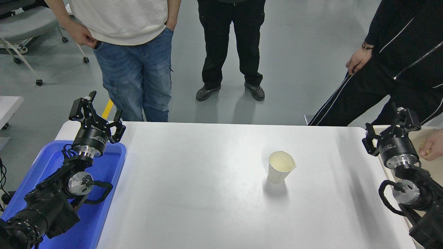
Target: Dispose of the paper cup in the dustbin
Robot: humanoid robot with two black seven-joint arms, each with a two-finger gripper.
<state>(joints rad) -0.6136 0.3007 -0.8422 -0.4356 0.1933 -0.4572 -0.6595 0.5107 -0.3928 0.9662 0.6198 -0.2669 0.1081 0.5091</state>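
The paper cup (281, 167) stands upright on the white tabletop (207, 193), mouth up, its bent rim pinched into a small spout on the side facing the right claw (391, 128). It touches nothing and casts a short shadow toward the near edge. Bare surface lies all around it: a wide stretch between it and the left claw (96, 113), a narrower one toward the right claw, and free room ahead to the far edge and back to the near edge.

The right claw hangs at the tabletop's right edge, well to the cup's right and a little farther from the camera, its fingers spread apart and holding nothing. Just beyond it, outside the right edge, a strip of the beige dustbin (431, 166) shows, mostly hidden by the right arm. A person's hand (432, 145) reaches in over the bin, close beside the claw.

The left claw is parked at the far left corner, fingers apart and empty, above the far rim of a blue tray (104, 193) that sits along the tabletop's left edge.

Three people stand beyond the far edge: one in jeans (138, 76) near the left claw, one in black trousers (232, 45) farther back, one in a black tracksuit (398, 69) leaning in near the right claw. A wheeled chair (24, 27) stands at the far left.
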